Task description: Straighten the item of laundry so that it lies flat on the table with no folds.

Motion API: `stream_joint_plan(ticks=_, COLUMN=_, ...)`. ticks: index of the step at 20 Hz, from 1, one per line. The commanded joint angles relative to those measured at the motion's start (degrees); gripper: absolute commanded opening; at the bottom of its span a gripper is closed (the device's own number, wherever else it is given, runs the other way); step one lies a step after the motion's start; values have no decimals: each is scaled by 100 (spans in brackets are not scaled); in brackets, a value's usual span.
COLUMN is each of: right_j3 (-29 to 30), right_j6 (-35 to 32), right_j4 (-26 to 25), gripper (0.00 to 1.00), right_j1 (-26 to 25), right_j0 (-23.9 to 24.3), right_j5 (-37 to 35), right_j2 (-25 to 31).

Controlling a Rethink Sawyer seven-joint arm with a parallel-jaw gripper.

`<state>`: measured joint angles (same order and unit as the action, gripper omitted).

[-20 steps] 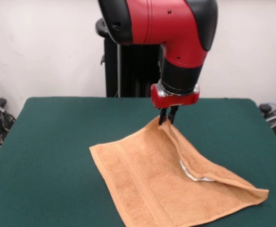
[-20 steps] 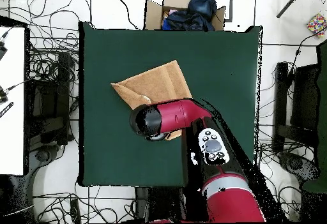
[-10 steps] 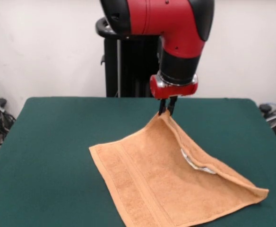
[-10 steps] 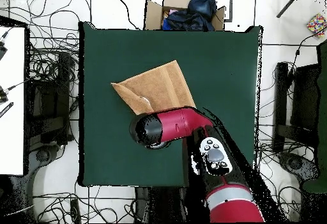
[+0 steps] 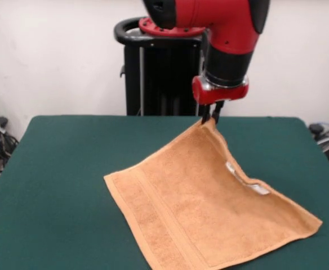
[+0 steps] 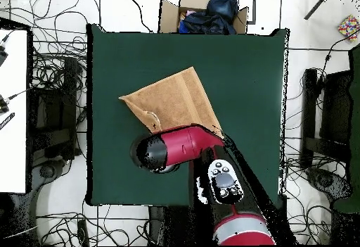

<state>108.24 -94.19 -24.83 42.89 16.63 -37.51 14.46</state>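
Here the gripper [image 5: 212, 119] has its fingers clamped on the washcloth's [image 5: 201, 214] far corner, lifted at twelve o'clock; the rest lies spread on the green tabletop [image 5: 57, 169], white tag [image 5: 258, 189] showing.

I can read no text, brand, number or sign anywhere on my feed. The small white tag [image 5: 258, 189] on the edge of the orange-tan terry washcloth [image 5: 198, 208], below and off to one side of the fingers [image 5: 214, 113], shows only as a pale strip (whatever may be printed on it is too small for me to make out). The red and black arm [image 5: 221, 22] carries no marking I can read.
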Motion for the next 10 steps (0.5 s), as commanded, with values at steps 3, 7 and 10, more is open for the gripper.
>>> stream_joint_plan(ticks=3, right_j3=247, right_j6=-448, right_j4=94, gripper=0, right_j1=-149, right_j0=-188, right_j5=332, right_j2=318)
stream_joint_plan(ticks=7, right_j3=257, right_j6=-435, right_j4=77, gripper=0, right_j1=-172, right_j0=-192, right_j5=357, right_j2=280)
stream_joint_plan(ticks=10, right_j3=261, right_j6=-455, right_j4=22, gripper=0, right_j1=-181, right_j0=-222, right_j5=434, right_j2=229)
